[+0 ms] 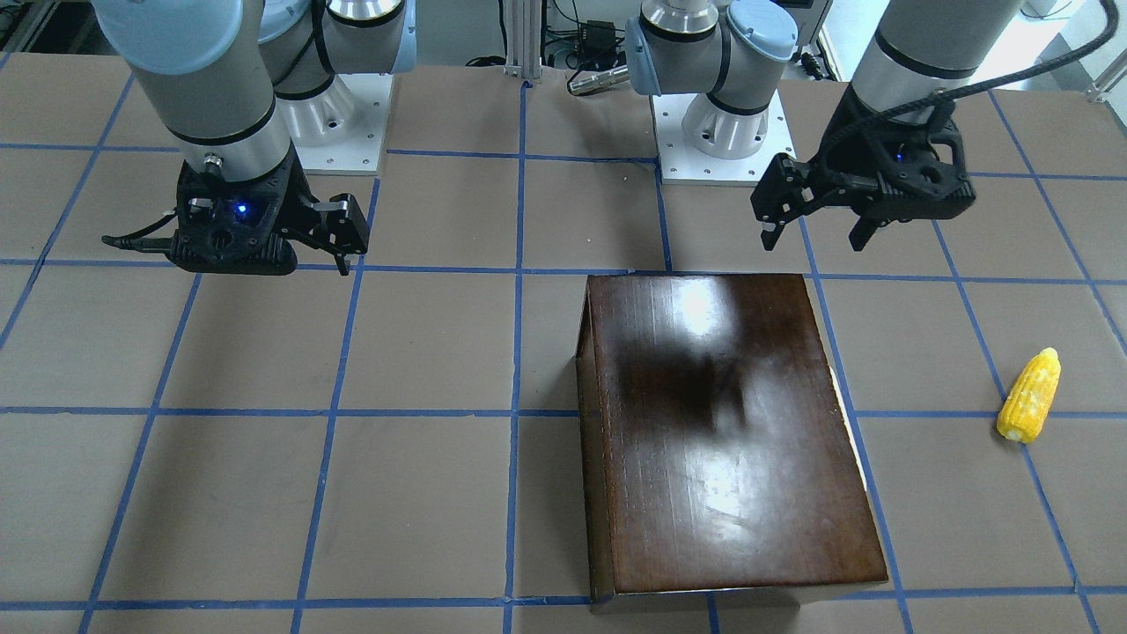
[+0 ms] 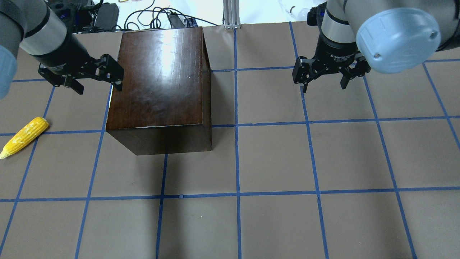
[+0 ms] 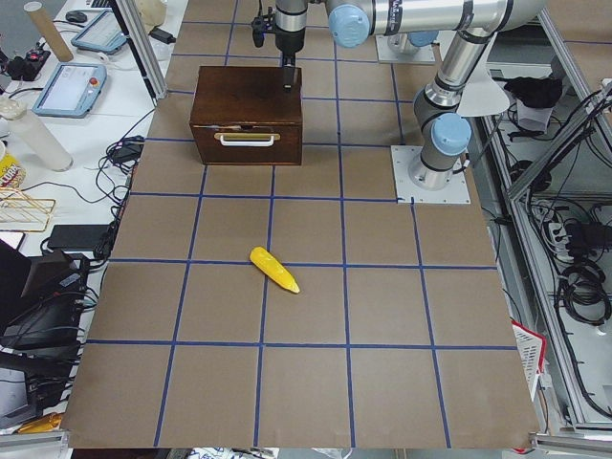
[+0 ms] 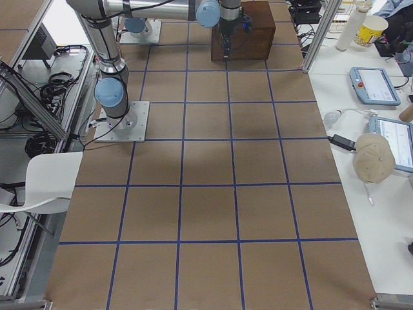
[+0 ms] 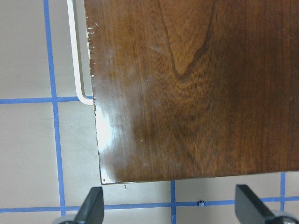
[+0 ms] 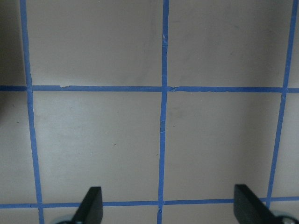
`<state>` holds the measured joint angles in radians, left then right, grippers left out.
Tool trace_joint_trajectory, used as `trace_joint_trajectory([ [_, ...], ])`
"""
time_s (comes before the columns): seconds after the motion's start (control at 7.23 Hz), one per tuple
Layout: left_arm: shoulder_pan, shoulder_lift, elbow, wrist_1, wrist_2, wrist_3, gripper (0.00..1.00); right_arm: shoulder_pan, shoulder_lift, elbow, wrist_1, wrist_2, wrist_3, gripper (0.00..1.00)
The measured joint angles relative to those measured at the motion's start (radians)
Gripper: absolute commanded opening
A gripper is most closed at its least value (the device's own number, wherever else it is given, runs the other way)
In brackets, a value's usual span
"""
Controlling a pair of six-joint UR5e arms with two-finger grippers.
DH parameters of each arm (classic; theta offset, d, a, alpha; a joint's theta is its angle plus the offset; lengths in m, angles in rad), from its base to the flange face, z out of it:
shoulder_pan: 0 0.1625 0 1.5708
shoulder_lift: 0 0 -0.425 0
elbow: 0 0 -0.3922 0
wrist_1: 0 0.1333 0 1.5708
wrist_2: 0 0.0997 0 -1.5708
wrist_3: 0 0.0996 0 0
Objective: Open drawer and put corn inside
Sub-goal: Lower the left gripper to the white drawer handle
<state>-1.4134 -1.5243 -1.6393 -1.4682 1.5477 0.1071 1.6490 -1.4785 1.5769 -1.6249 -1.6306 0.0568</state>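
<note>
The glossy dark-brown box [image 2: 158, 75] stands on the table, also in the front view [image 1: 731, 431]. Its drawer [image 3: 247, 151] is shut, and the whitish handle [image 3: 248, 140] faces the table's left end. The handle also shows in the left wrist view [image 5: 73, 51]. The yellow corn [image 2: 24, 136] lies on the table left of the box, well apart from it, and shows in the front view [image 1: 1028, 394]. My left gripper [image 2: 97, 86] is open and empty, above the box's near left corner. My right gripper [image 2: 323, 86] is open and empty over bare table.
The brown table [image 2: 273, 162] has a blue tape grid. The arm bases [image 1: 713, 132] stand at the robot's edge. Cables and devices [image 2: 107, 16] lie beyond the far edge behind the box.
</note>
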Motion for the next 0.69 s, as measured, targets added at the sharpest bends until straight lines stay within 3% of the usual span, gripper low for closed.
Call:
trace_joint_trajectory([
  [0.42,0.151,-0.055,0.056,-0.001,-0.037,0.166,1.0,0.0,0.0,0.0,0.0,-0.001,0.0,1.0],
  [0.69,0.267,-0.111,0.062,-0.001,-0.13,0.27,1.0,0.0,0.0,0.0,-0.001,-0.001,0.0,1.0],
])
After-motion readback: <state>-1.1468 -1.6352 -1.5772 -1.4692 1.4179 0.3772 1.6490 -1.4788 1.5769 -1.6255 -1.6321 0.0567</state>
